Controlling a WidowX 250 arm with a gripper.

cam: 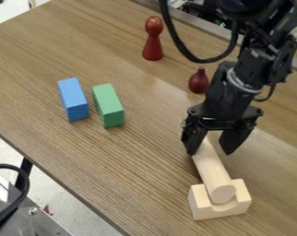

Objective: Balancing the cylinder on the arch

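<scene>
The gripper point(211, 150) is at the right of the camera view, pointing down, its fingers open around the far end of the pale wooden cylinder. One finger overlaps the cylinder's left edge, and a gap shows between the cylinder and the right finger. The cylinder point(213, 170) extends from between the fingers toward the camera, its near round end in the curved notch of the arch. This pale wooden arch point(220, 211) sits on the table with its notch facing up. The cylinder's far end is partly hidden, and I cannot tell whether it touches the table.
A blue block point(73, 100) and a green block point(108, 105) lie side by side at the left. A red pawn-shaped piece point(153, 40) stands at the upper middle, and a dark red pear-shaped piece point(199, 82) is just left of the arm. The wooden table's point(71, 161) edge runs along the lower left.
</scene>
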